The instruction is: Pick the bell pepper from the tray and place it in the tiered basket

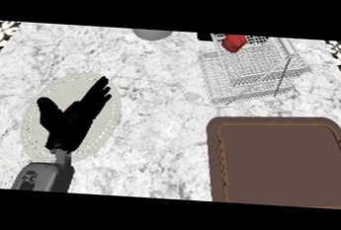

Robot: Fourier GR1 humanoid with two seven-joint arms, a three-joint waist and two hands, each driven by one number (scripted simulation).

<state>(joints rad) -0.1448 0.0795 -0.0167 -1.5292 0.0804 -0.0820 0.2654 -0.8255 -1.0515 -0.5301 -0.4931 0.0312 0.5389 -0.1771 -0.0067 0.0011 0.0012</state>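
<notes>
Up at the far edge of the tabletop (168,77), head view: the tiered basket (253,72) is the landmark. It's a white wire frame, and the bell pepper (234,43) sits red in its far upper part, near the far rim. A small black shape shows just left of the pepper at the basket's far edge, probably the right hand, but too little shows to tell whether its fingers are open or curled, or whether it touches the pepper at all.

Near side of the basket, just beside it: the brown tray (280,163), flat with a raised lip, nothing on it. So the pepper is off the tray and over or in the basket; my read is the placing step is at or near done, and what's left is release and pull-back, if that shape is the hand.

Left of the basket and nearer the robot, well apart: a pale round plate (44,144). The left hand (75,113) is over it, fingers straight and spread, thumb out, holding nothing. It looks parked there to keep out of the working lane on the basket side.

Left of the basket at the far edge: a grey rounded object (152,34), cut off by the view, can't tell what it is.

Risk, as a judgement: wire tiers give the pepper little flat seat, so it could roll toward the lower tier once let go.
</notes>
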